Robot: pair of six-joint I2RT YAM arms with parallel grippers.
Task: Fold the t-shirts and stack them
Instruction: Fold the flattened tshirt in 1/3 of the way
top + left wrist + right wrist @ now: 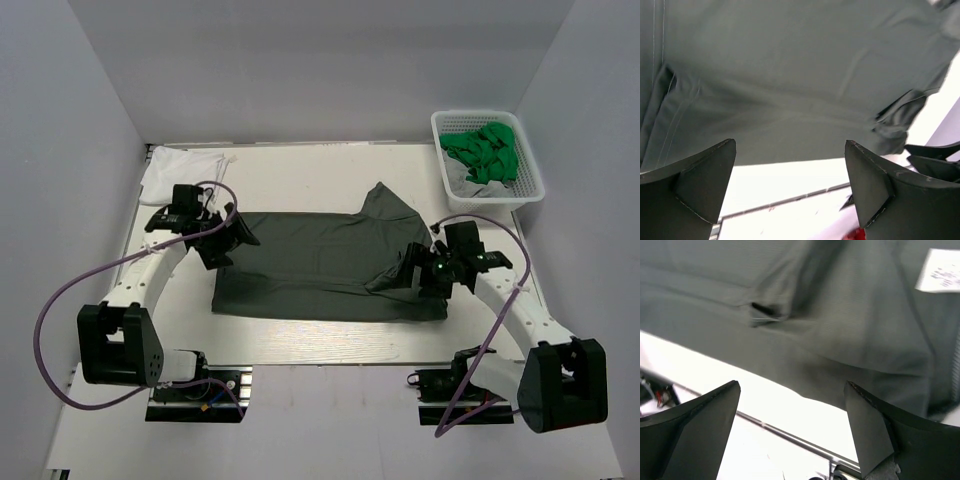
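We find the left arm reaching forward from its base at the near left, its left pincer (pixel 232 240) at the left edge of the dark olive-grey t-shirt (pixel 320 265) and turned toward the middle of the bench (pixel 330 338). The right arm reaches in from the near right, its right pincer (pixel 413 275) low over the right end of the same garment. Both pincers stand wide open with nothing between their fingers; the wrist views show only cloth and bare bench beyond the tips. A white tag (pixel 941 270) lies on the dark cloth in the right wrist view; its print is too blurred for us to read. The dark shirt lies spread across the centre of the bench, one part at its right end folded over and pointing toward the far side. The white t-shirt (pixel 182 166) lies folded flat at the far left corner. A white mesh basket (pixel 528 190) holding green items (pixel 485 150) stands at the far right. The bench top is pale, enclosed by plain light grey walls.
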